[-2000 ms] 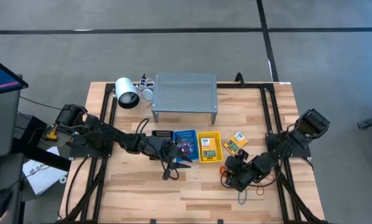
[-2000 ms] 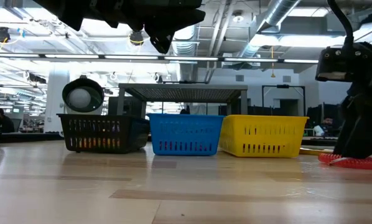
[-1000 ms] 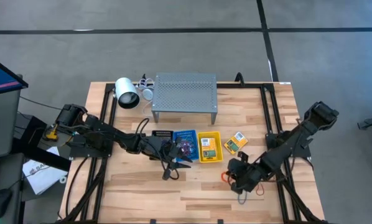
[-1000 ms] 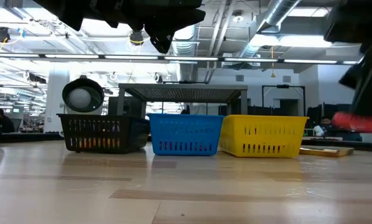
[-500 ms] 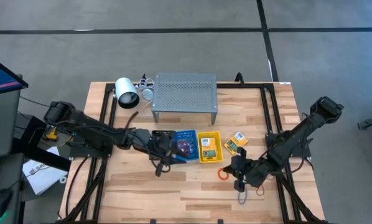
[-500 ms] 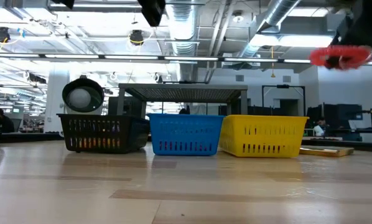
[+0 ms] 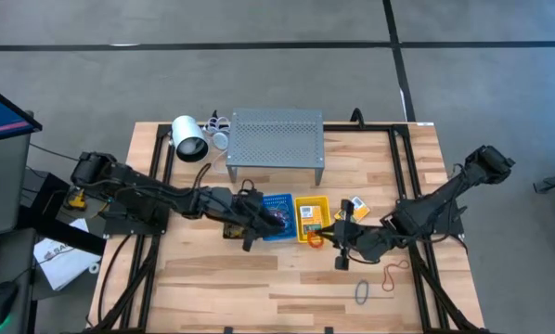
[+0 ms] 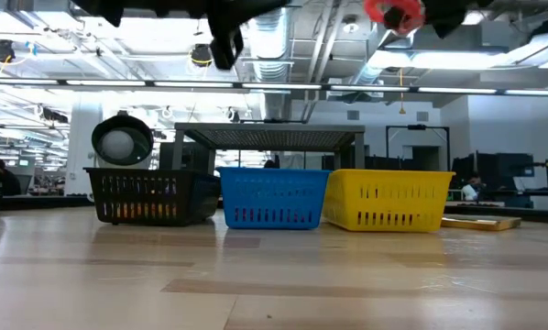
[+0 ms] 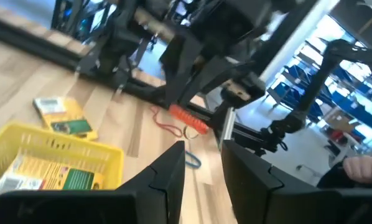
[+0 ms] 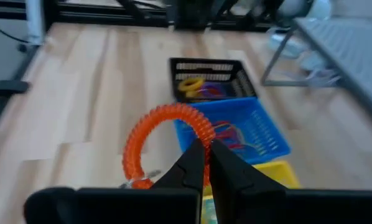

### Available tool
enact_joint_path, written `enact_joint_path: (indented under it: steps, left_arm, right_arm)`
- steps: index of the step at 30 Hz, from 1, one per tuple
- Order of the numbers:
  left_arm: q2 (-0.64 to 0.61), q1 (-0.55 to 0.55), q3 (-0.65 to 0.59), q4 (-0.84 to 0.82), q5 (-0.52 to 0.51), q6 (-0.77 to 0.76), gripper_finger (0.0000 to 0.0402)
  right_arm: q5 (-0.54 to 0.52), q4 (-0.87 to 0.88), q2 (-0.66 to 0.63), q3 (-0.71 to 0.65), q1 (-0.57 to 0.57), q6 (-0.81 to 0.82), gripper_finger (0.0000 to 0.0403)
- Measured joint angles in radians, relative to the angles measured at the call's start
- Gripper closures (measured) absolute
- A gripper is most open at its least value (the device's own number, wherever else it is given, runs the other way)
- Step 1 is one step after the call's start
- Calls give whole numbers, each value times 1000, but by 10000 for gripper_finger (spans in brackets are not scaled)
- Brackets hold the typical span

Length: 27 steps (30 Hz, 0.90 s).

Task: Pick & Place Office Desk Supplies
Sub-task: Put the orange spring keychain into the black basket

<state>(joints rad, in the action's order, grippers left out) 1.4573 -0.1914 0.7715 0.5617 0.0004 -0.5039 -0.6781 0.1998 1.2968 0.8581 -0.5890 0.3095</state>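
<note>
My right gripper [image 7: 336, 239] is shut on an orange coiled loop [image 10: 164, 140] and hangs just off the near right corner of the yellow basket [image 7: 312, 218]. The low view shows the loop [image 8: 393, 13] high above the table. A crayon box [image 7: 307, 215] lies in the yellow basket. Another one [image 7: 354, 211] lies flat on the table to its right. My left gripper [image 7: 257, 223] is open over the black basket [image 7: 241, 202] and blue basket [image 7: 277, 215]. Nothing is between its fingers [image 9: 173, 174]. My right gripper pinches one spot on the coil's ring [image 10: 195, 140] between its two fingers. It comes at the ring from the table's right side. The loop sticks out ahead of the fingertips, lifted clear of the table and baskets.
A grey perforated shelf [image 7: 275, 139] and a white cylinder [image 7: 189, 139] stand at the far edge. An orange band [image 7: 392, 271] and a grey loop [image 7: 362, 293] lie on the table near the right arm. Bands fill the blue and black baskets.
My right gripper has risen and gone toward the table's left and far edge, up to the yellow basket. It has carried the orange coil well clear of the table. My left gripper has gone toward the far edge, over the black and blue baskets.
</note>
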Motion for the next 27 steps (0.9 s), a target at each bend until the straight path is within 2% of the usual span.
enact_joint_path:
  steps: [6, 11, 27]
  left_arm:
    - [78, 38, 0, 32, 4, -105, 300]
    - [114, 66, 0, 96, 8, -135, 300]
    - [123, 82, 0, 235, -5, -151, 300]
  right_arm:
    - [-27, 1, 0, 14, 60, -66, 395]
    - [-30, -6, 0, 14, 95, -96, 395]
    - [-53, -105, 1, 14, 159, -202, 395]
